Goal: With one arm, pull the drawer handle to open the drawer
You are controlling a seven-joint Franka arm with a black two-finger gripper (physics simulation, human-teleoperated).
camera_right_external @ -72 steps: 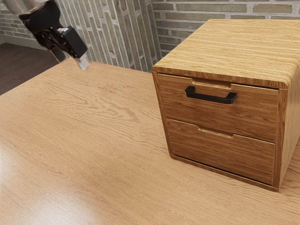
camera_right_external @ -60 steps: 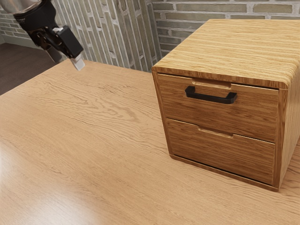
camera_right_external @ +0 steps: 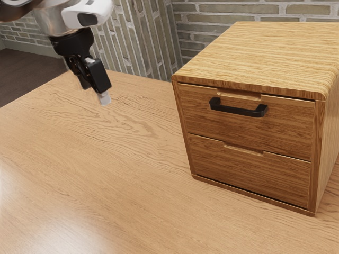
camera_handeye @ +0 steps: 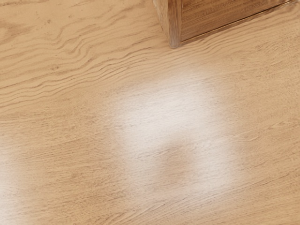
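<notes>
Well short of the handle: claw-to-bar line

Claw (camera_right_external: 102,97) hangs above the table (camera_right_external: 106,174), tip angled down toward the exterior view's right, w/ nothing visibly in it. Released or clenched, can't tell from this angle. Black bar handle (camera_right_external: 238,109) lies well apart from it, toward the exterior view's right & roughly level w/ the claw tip. It sits on the top drawer (camera_right_external: 254,127) of a two-drawer wooden cabinet (camera_right_external: 265,47).

Bar's long axis runs horizontally across the drawer front, so I judge the claw must come at it front-on, turned to close top-to-bottom across the bar. Top drawer looks shut, flush w/ the frame.

Hard to read: clearance behind the bar. Cabinet's far side & most of the arm (camera_right_external: 58,21) are cut off at the frame edges. Wrist view catches the cabinet's bottom corner (camera_handeye: 174,23).
</notes>
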